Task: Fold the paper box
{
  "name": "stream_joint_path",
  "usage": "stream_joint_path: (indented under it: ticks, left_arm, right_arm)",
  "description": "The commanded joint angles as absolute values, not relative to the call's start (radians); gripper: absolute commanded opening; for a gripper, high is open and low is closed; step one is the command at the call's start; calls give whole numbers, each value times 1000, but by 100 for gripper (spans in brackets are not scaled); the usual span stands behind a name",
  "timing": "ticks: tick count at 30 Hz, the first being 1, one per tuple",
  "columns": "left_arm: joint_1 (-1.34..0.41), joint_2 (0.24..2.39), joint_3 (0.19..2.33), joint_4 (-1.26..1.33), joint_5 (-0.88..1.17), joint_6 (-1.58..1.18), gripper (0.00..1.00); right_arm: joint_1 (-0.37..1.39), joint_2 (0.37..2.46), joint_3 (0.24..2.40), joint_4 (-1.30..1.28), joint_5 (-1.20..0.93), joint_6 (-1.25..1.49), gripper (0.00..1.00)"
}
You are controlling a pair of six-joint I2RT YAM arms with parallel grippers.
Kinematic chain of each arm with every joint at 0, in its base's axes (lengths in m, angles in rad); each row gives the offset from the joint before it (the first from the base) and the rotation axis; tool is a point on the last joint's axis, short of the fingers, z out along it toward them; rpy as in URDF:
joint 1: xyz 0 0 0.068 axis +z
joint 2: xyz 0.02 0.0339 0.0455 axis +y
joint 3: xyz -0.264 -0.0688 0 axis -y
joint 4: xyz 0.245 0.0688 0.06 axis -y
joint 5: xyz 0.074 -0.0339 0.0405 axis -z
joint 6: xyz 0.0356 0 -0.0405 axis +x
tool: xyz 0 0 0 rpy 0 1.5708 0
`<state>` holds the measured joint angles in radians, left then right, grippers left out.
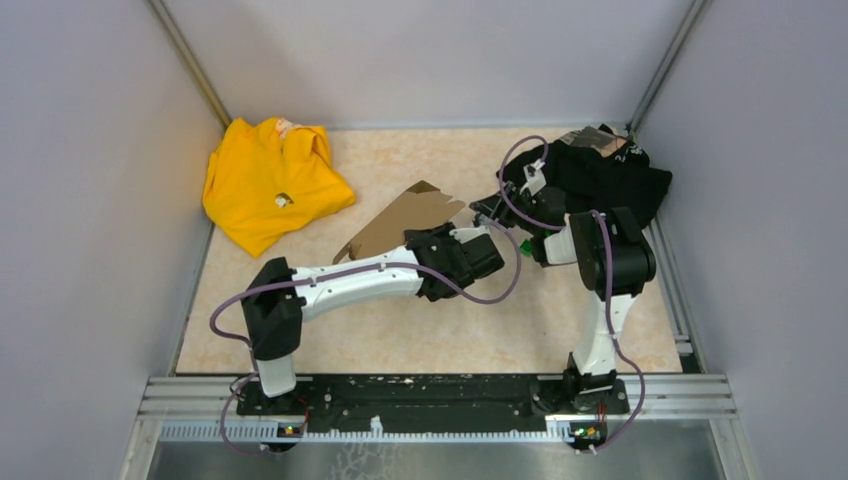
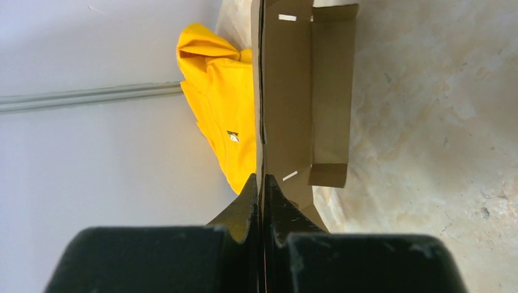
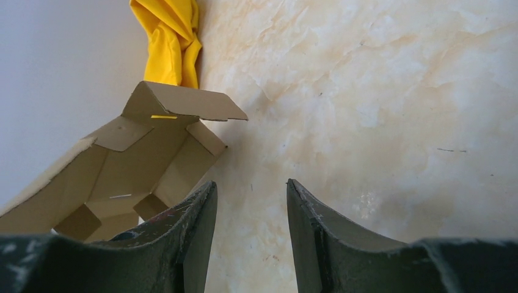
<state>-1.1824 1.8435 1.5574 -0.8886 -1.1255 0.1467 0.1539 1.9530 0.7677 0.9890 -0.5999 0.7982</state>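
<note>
Paper box (image 2: 293, 104) is pinched by its near edge in your left gripper (image 2: 261, 178). Both fingers are pressed together on the brown cardboard. In the left wrist view the sheet rises edge-on from the tips, with one long side wall and two short end tabs folded out to the right.

Your right gripper (image 3: 251, 181) is spread, with only bare tabletop between its fingers. The box sits just beside the finger on the left of that view; you cannot tell from there whether they touch.

From above, the box lies near the middle of the marbled table (image 1: 450, 330), tilted and with its flaps partly raised. It sits by the two wrists and a little toward the far side.

Beyond it, at the far left corner, lies a crumpled yellow garment (image 1: 270, 180). A black garment (image 1: 610, 165) is heaped at the far right corner, behind the right arm.
</note>
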Motion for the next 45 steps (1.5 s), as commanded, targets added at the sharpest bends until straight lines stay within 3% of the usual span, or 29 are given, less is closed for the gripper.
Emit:
stream_joint_path:
  ticks: [1, 18, 45]
  left_arm:
    - [-1172, 1799, 1502, -847, -1086, 101, 0]
    - [-1011, 1574, 1310, -614, -826, 129, 2]
    - [-903, 1575, 1279, -569, -520, 122, 2]
  right_arm:
    - [149, 1938, 805, 1020, -620, 778, 45]
    - [166, 2007, 929, 927, -664, 762, 45]
    - [240, 2293, 1415, 686, -723, 762, 45]
